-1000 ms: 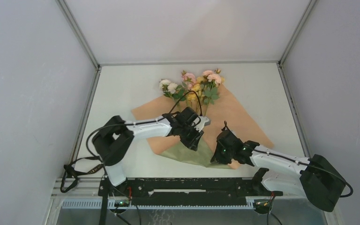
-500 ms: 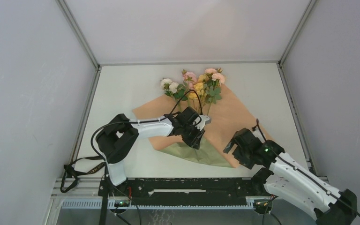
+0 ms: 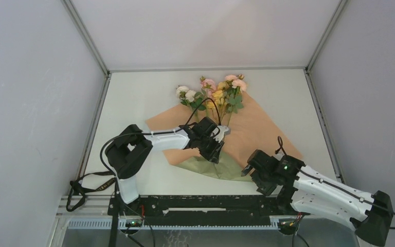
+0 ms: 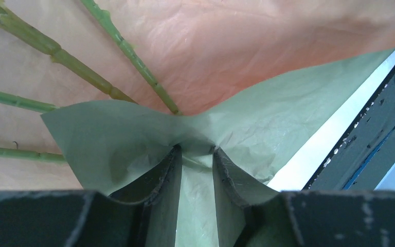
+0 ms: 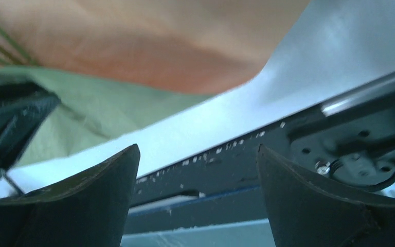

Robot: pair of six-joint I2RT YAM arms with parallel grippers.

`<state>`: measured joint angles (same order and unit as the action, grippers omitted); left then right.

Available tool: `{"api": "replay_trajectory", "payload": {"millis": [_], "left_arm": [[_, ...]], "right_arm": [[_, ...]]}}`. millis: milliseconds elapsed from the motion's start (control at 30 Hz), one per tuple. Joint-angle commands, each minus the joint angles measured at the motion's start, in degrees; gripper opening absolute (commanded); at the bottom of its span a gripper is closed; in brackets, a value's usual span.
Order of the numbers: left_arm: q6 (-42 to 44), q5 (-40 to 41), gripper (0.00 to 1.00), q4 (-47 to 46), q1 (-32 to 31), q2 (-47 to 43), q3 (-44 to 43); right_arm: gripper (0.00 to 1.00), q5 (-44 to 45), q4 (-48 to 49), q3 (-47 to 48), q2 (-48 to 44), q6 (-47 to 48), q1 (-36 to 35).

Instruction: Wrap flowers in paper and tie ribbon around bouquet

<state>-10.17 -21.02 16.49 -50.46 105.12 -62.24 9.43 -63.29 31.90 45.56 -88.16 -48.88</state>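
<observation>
Where the near corner of the paper [image 3: 259, 128] is turned over to show its olive face, the left fingers [image 4: 165, 177] are closed on a pucker of that flap, pinning it over the lower ends of the stalks. The rest of the sheet lies spread tan side up in the middle of the table [image 3: 133, 98]. The flowers [image 3: 213, 93] rest along its centre, blooms beyond its far corner and stalks running toward the near edge. Further right, the right fingers [image 5: 308, 200] stand wide apart with nothing between them, low and just beside the sheet's near right edge. I judge the wrapping barely begun: one fold is made, both side wings lie flat, and no cone is formed. The black ribbon still lies at the table's near left corner, so the tying is entirely ahead.
</observation>
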Motion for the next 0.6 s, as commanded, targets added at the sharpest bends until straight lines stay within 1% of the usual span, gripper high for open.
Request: {"api": "replay_trajectory", "payload": {"millis": [0, 67, 133, 233, 400, 467, 567], "left_arm": [[-0.8, 0.7, 0.34, -1.5, 0.6, 1.0, 1.7], [-0.8, 0.7, 0.34, -1.5, 0.6, 0.6, 2.0], [-0.7, 0.9, 0.34, -1.6, 0.6, 0.3, 2.3], [-0.6, 0.9, 0.34, -1.5, 0.6, 0.1, 2.7], [-0.7, 0.7, 0.34, -1.5, 0.6, -0.2, 2.6], [-0.9, 0.7, 0.35, -1.5, 0.6, -0.3, 2.5], [-0.8, 0.7, 0.35, -1.3, 0.7, -0.7, 2.2]], "right_arm": [[0.90, -0.1, 3.3, 1.8, 1.6, -18.9, -10.3], [0.88, -0.8, 7.8, 1.8, 6.2, -20.0, -11.0], [0.86, -0.5, 9.6, 1.8, 10.3, -20.6, -10.4], [0.82, 1.4, 12.8, 1.8, 13.9, -18.2, -8.3], [0.78, 3.8, 15.0, 0.6, 19.1, -16.0, -5.4], [0.72, 4.0, 16.8, -0.4, 20.2, -15.9, -5.3], [0.59, 4.0, 17.5, -1.2, 21.1, -16.3, -5.8]]}}
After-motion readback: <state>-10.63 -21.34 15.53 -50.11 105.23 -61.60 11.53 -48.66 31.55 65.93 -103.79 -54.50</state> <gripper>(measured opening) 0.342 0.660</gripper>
